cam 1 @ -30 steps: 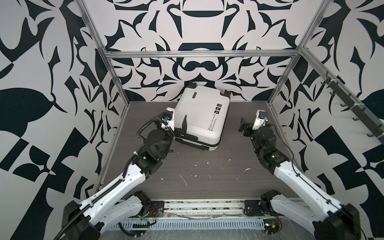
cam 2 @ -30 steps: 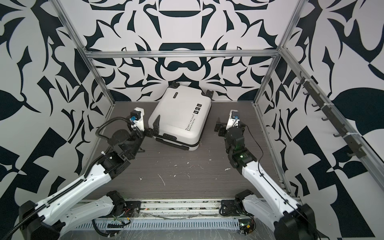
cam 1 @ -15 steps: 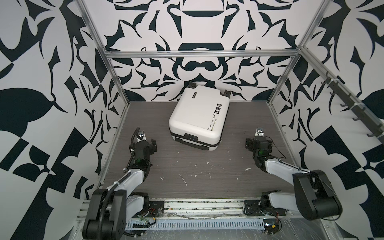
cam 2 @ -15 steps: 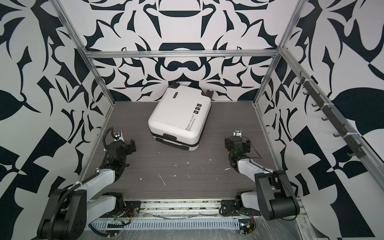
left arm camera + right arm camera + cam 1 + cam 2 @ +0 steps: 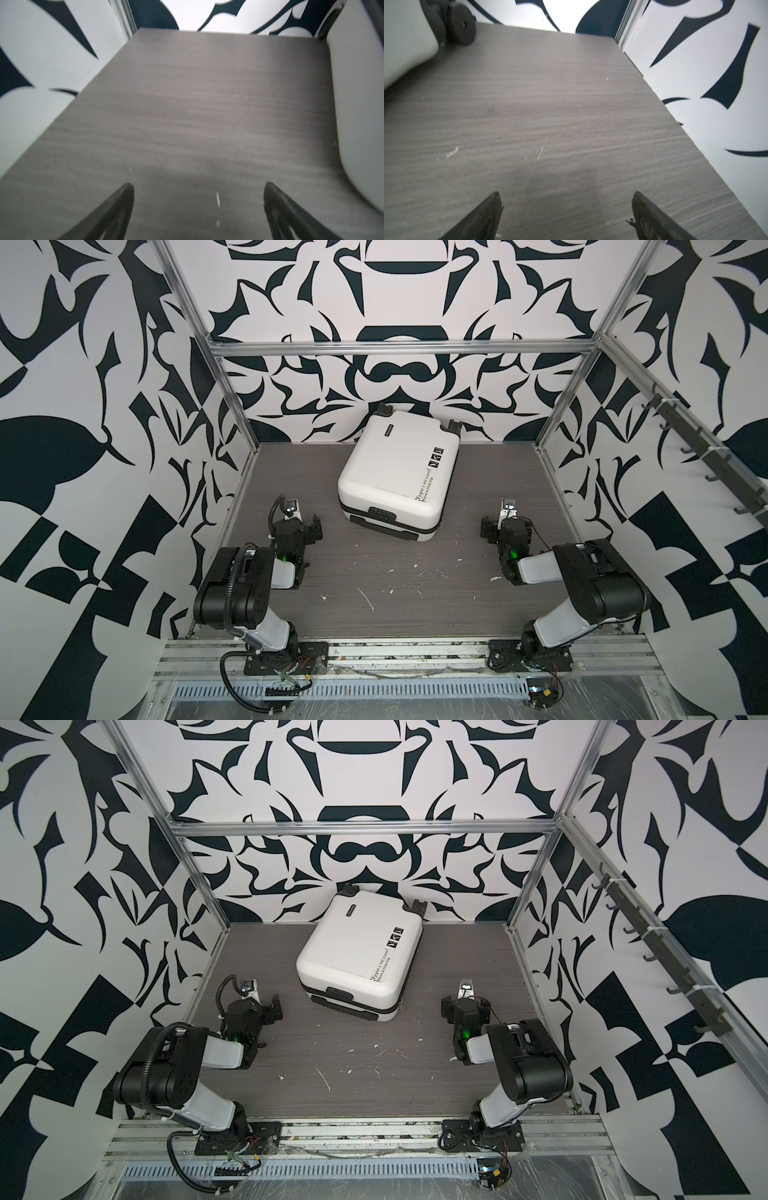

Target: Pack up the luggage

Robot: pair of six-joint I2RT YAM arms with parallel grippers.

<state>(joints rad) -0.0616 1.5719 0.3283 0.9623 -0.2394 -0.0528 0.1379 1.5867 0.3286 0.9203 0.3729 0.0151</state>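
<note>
- The left fingers (image 5: 116,207) stand wide apart. Nothing is between them, only bare grey tabletop (image 5: 187,114) with a few white flecks.
- In both top views the left fingers (image 5: 314,527) (image 5: 274,1006) sit low over the tabletop on the left, near the luggage (image 5: 399,477) (image 5: 359,965) but clear of it and touching nothing.
- The right fingers (image 5: 483,214) are spread just as wide and are also empty, with scuffed tabletop (image 5: 571,104) showing in the gap.
- In both top views the right fingers (image 5: 488,526) (image 5: 446,1006) hang low on the right, apart from the luggage, with bare tabletop between them and its shell.
- The luggage lies flat and closed at the back middle of the tabletop, turned slightly askew. Its wheels are toward the patterned back wall and its black latch side faces the front.
- The left wrist view catches the white luggage shell (image 5: 363,104) along one edge.
- The right wrist view shows a shell corner (image 5: 404,31) and a black wheel (image 5: 460,27) resting on the tabletop.
</note>
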